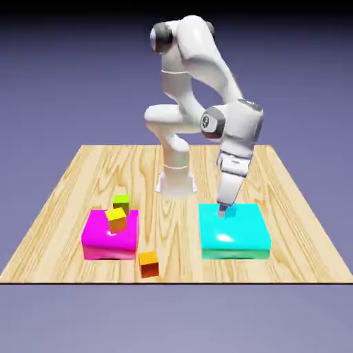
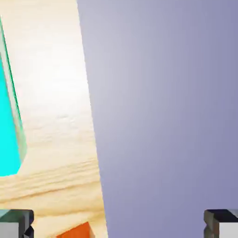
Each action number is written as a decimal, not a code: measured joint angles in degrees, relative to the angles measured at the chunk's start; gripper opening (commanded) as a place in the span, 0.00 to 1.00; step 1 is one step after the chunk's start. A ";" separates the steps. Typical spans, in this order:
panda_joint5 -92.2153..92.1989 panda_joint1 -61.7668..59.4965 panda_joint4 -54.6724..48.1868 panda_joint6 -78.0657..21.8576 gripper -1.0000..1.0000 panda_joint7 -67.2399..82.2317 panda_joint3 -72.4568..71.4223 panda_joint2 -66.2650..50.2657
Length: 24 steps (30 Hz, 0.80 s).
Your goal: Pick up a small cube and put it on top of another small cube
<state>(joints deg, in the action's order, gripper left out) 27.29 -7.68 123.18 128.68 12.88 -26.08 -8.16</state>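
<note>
In the exterior view, the small orange cube with red-orange sides [image 1: 149,265] sits on the light wooden tabletop [image 1: 172,234], near its front edge, between the flat magenta block [image 1: 110,238] and the flat cyan block [image 1: 234,233]. The small yellow-topped cube [image 1: 116,220] and small lime-green cube [image 1: 121,203] are at the magenta block's rear edge. The two-finger gripper [image 1: 223,209] appears over the cyan block.

In the hand view, its grey fingertips [image 2: 16,223] stand wide apart; part of the orange cube shows at the bottom, beside the tabletop's edge.

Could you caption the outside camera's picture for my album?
White arm reaching over the cyan block, end effector open, orange cube near the table's edge.
</note>
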 measured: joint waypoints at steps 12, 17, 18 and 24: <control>14.75 -4.57 -20.44 -24.49 0.50 29.90 -14.09 -22.06; 20.89 -6.46 -28.96 -34.70 0.50 42.36 -19.97 -31.25; 22.12 -6.84 -30.66 -36.74 0.50 44.85 -21.14 -33.09; 29.49 -9.11 -40.88 -48.99 0.50 59.80 -28.19 -44.12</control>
<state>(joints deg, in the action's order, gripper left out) 56.78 -16.79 82.30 79.69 72.68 -54.27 -52.28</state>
